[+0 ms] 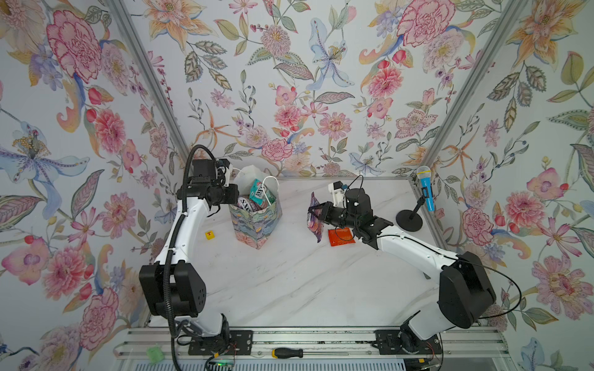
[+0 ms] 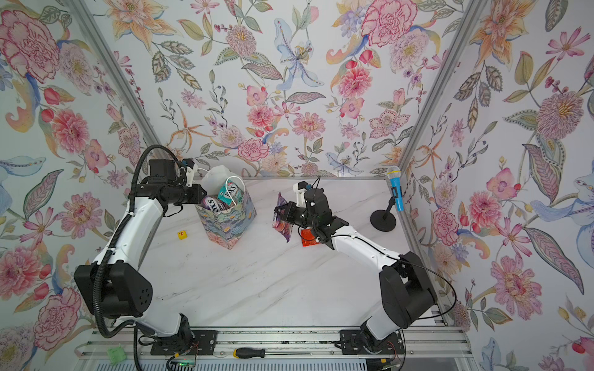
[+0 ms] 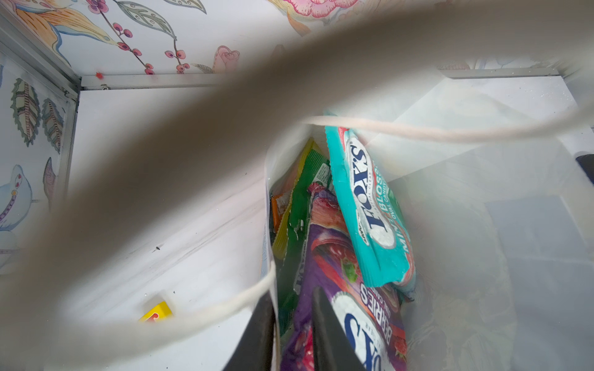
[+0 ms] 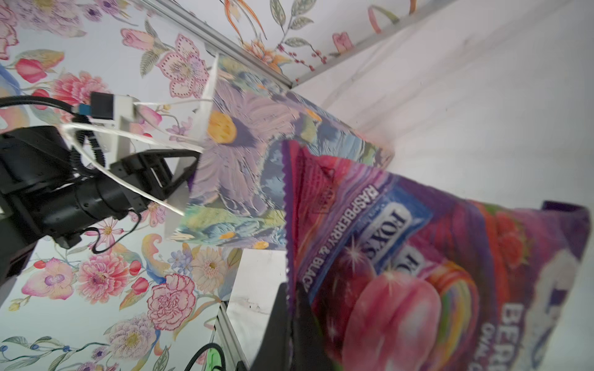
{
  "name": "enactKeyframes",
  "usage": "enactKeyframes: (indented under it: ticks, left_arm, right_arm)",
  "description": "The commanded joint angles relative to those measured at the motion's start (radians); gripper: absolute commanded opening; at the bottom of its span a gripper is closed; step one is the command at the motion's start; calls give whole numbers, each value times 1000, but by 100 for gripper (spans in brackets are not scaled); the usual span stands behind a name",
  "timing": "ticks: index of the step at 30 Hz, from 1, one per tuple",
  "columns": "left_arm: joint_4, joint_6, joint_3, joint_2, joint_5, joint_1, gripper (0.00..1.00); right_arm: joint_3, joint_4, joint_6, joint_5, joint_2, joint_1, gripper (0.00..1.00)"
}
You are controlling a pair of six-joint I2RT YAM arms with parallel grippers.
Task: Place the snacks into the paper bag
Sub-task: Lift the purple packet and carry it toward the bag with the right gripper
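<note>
The paper bag (image 1: 257, 221) is already quite full. A teal pouch (image 1: 259, 191) pokes up out of it, and a white cord handle (image 3: 369, 124) hangs across the mouth. So the purple pouch (image 1: 314, 229) could bump the teal one or catch on the cord, then slide off and land outside. A hard push could tip the bag too. The right gripper (image 1: 316, 212) is clamped on the purple pouch and holds it in the air at 3 o'clock from the bag, apart from it, with the arm low and level. The left gripper (image 1: 236, 196) reaches in at the bag's 10 o'clock rim. It seems to pinch the bag wall, though that wrist view is blurry. An orange-red packet (image 1: 340, 237) lies on the table (image 1: 289, 282) at 5 o'clock from the held pouch.
</note>
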Motion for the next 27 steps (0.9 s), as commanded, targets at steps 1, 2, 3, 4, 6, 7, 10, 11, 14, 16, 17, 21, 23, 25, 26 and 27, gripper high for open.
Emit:
enactKeyframes:
  ticks: [1,2,3,4,6,7,10,11,14,16,17,21,23,25,26,27]
  left_arm:
    - [-9,7,-19,-19,8,10,22]
    - [-9,7,-18,-20,10,11,22]
    - [-10,6,-18,-18,13,10,22]
    - [-10,6,-16,-19,13,11,22]
    - [-9,5,-16,-20,13,10,22]
    - [-9,4,-15,-23,12,10,22]
    - [-7,4,-17,-23,14,11,22]
    - [-7,4,-16,-23,14,11,22]
    - [-7,4,-16,-24,16,11,22]
    - [-6,4,-16,-24,17,11,22]
    - [-6,4,-17,-24,17,11,22]
    - [-7,4,-17,-23,19,11,22]
    - [-7,4,-17,-23,20,11,22]
    - [-7,3,-16,-23,22,11,22]
    - [-7,2,-16,-23,21,10,22]
    - [-7,2,-16,-23,21,11,22]
  right_arm:
    - [103,-115,-127,78,-38,7,0]
    - [133,-126,-145,86,-36,8,0]
    - [165,-135,-160,91,-30,8,0]
    - [204,-145,-180,96,-21,8,0]
    - [287,-167,-211,97,5,8,0]
    - [330,-178,-226,96,21,10,0]
    - [457,-185,-258,96,74,13,0]
    - [495,-189,-266,98,93,14,0]
    - [618,-196,-283,95,156,17,0]
    - [704,-197,-291,94,201,21,0]
    - [739,-198,-293,92,220,22,0]
    - [917,-215,-305,74,322,35,0]
    - [1010,-230,-309,58,376,37,0]
    - [1124,-252,-313,34,443,70,0]
    - [1180,-267,-319,27,475,77,0]
    - [1241,-284,-321,18,514,83,0]
